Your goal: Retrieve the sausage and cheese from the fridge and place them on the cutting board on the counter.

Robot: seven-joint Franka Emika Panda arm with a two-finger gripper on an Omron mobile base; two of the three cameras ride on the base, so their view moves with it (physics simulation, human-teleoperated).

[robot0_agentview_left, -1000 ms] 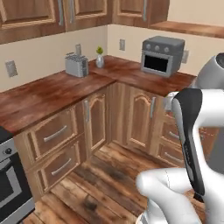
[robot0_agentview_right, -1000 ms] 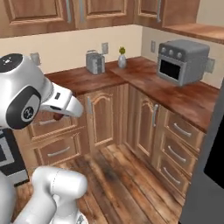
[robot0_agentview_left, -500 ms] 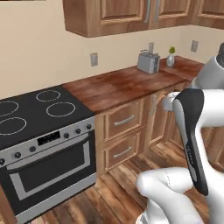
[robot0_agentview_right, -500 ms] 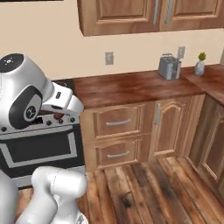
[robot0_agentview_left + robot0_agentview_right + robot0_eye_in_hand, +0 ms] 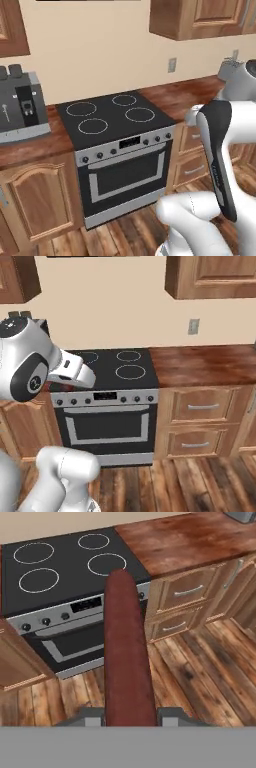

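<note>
**Open floor ahead, stove and cabinets closing off the far side**

The wooden floor (image 5: pixel 200 662) lies wide open in front, nothing on it. Across the far side runs a solid wall of fronts: the stove (image 5: pixel 120 150) in the middle, lower cabinets (image 5: pixel 205 421) to its right. The cooktop (image 5: pixel 65 567) is flat and bare, and so is the counter (image 5: pixel 200 363) to its right. A coffee machine (image 5: pixel 20 105) blocks the counter left of the stove. Upper cabinets (image 5: pixel 200 17) hang over the right counter, capping the room above it.

- sausage (image 5: pixel 125 657): lower end cut off at the hand view's bottom, fingers showing on either side of it
- coffee machine (image 5: pixel 20 102): left side cut by frame edge
- toaster (image 5: pixel 242 516): mostly out of frame
</note>
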